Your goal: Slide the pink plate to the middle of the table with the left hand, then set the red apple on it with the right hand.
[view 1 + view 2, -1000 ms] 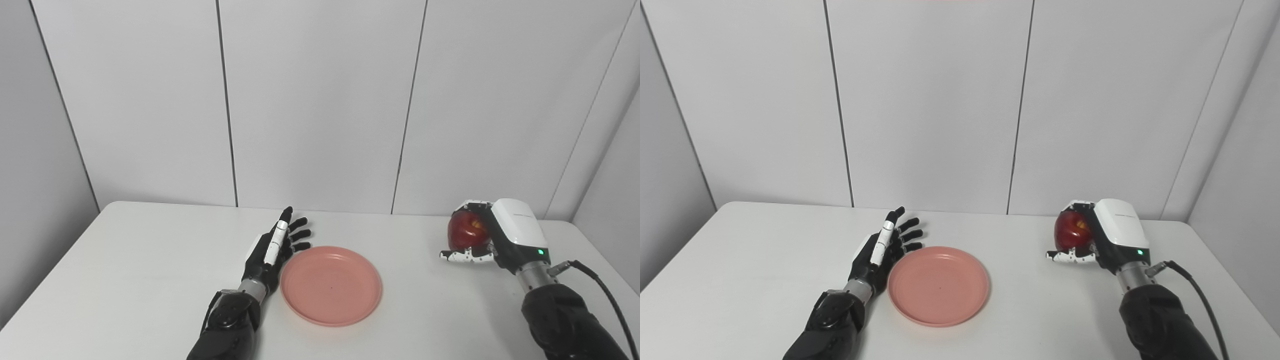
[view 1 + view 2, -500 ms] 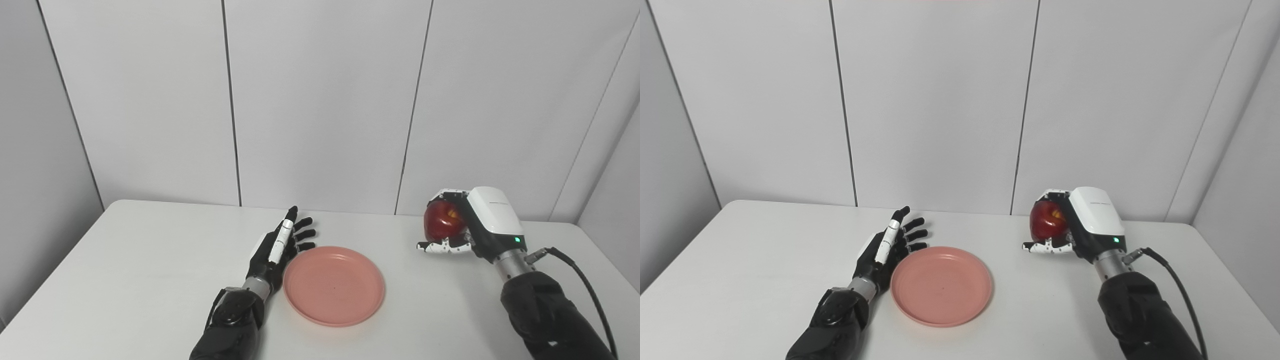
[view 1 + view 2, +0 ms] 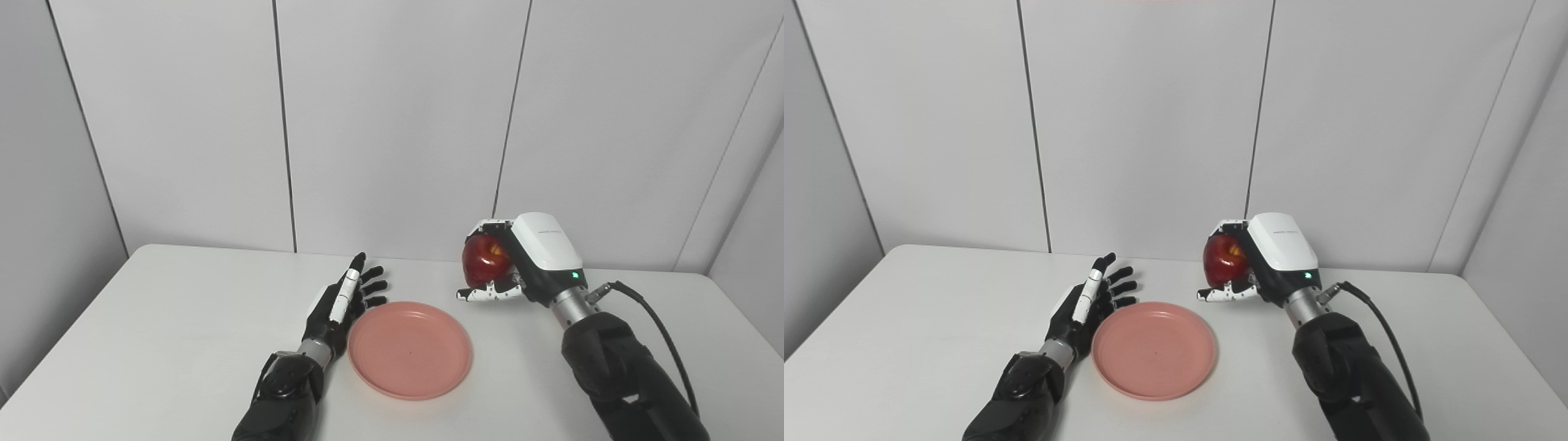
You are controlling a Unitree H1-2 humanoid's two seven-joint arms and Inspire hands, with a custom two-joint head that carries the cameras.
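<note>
A pink plate (image 3: pixel 410 349) lies flat near the middle of the white table (image 3: pixel 153 331), with nothing on it. My left hand (image 3: pixel 340 303) rests open against the plate's left rim, fingers stretched toward the wall. My right hand (image 3: pixel 520 263) is shut on the red apple (image 3: pixel 485 262) and holds it in the air, above the table just beyond the plate's far right edge. The apple's top and left side show; the fingers cover the rest.
Pale wall panels stand right behind the table's far edge. A black cable (image 3: pixel 655 318) runs from the right wrist back along the forearm. The table's right corner (image 3: pixel 729 306) lies beyond the right arm.
My right hand has carried the apple up and to the left, from the table's right side to near the plate. The left hand and plate have stayed put; the camera shifted slightly.
</note>
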